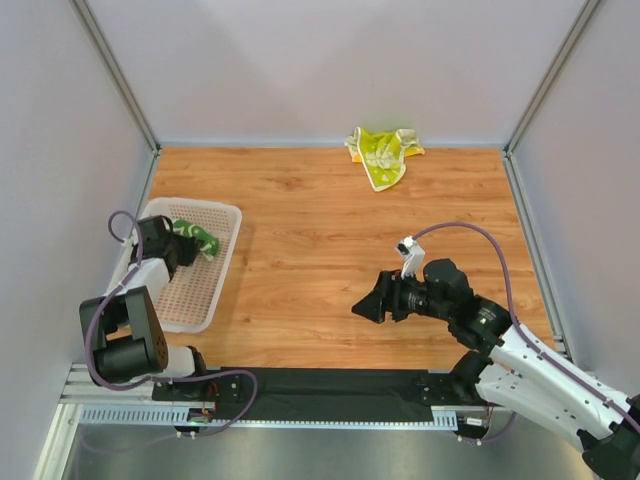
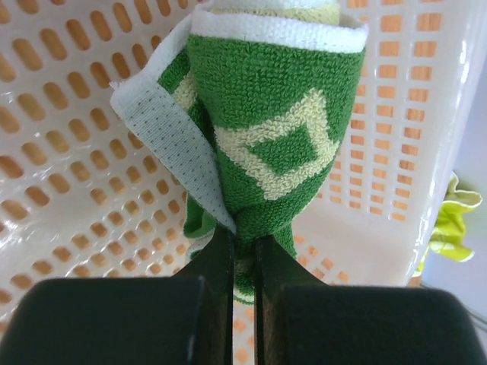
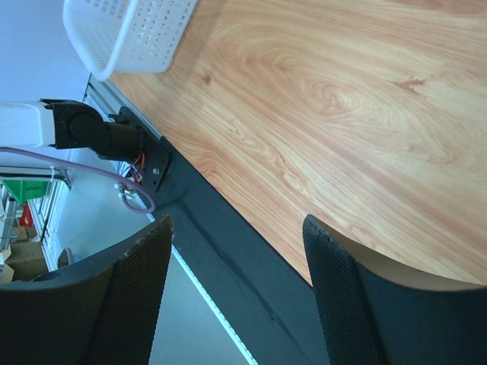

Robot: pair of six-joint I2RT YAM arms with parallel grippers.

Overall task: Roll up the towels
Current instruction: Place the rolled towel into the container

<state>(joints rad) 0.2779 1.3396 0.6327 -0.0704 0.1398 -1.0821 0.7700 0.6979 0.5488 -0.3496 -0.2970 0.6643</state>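
A dark green towel [image 2: 278,129] with a white and pale pattern is rolled up, and my left gripper [image 2: 243,243] is shut on its lower end. It hangs over the white perforated basket [image 1: 215,275]; from above the green towel [image 1: 197,238] shows at the basket's far end beside the left gripper [image 1: 188,250]. The yellow and lime-green towel [image 1: 381,153] lies crumpled at the far edge of the table, and a corner of it [image 2: 453,224] shows past the basket wall. My right gripper [image 1: 364,307] hovers open over the table's middle front, its fingers [image 3: 137,296] holding nothing.
The basket [image 3: 125,34] stands at the table's left side. A black mat strip [image 1: 330,385] and a metal rail run along the near edge. Grey walls close off the left, far and right sides.
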